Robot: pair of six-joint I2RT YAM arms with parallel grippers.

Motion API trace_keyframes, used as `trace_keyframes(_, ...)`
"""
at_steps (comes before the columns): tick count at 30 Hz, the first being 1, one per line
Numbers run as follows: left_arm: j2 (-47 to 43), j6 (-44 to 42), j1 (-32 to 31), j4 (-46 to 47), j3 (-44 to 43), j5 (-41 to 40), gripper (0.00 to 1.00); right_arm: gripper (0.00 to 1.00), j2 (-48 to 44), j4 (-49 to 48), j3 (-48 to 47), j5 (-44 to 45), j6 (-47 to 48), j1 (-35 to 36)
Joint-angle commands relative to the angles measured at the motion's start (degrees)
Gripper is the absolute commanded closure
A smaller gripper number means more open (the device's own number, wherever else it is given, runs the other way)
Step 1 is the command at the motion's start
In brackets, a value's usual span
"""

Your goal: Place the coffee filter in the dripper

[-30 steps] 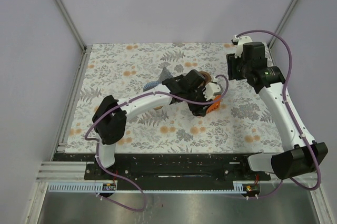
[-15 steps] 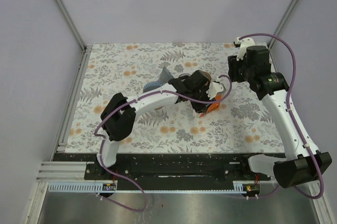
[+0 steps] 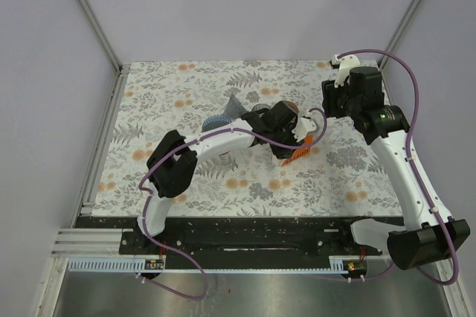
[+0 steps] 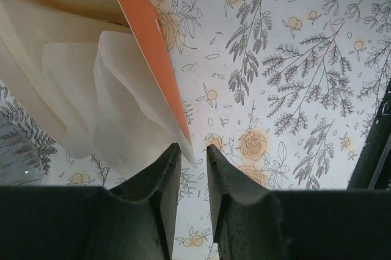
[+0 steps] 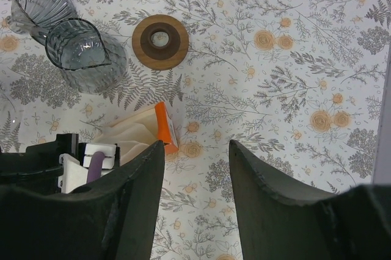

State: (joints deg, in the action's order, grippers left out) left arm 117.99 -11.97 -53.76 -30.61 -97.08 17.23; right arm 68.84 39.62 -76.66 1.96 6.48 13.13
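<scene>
Light even and diffuse, from above; bright throughout. Top view sharp, with only faint soft shadows beneath the arms on the table. Left wrist view: coffee filter nearly washed out; left gripper dark, soft-edged. Right wrist view: floral print crisp; right gripper underexposed, slightly blurred.

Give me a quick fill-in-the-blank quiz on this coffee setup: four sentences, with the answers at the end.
1. The filter pack lying on the floral cloth has an ____ edge.
2. The fingertips of the left gripper flank one ____ of the paper filter.
3. The round ring beside the glass jug is made of ____.
4. The right gripper hangs above the cloth with its jaws ____ and nothing between them.

Answers: orange; corner; wood; open
</scene>
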Motion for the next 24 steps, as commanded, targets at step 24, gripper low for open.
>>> trace_keyframes(24,-3.3,-0.2,0.0,-2.0,-3.0,-2.7,1.0,0.44,-2.8,-4.1,1.4,-6.5,1.2,0.2)
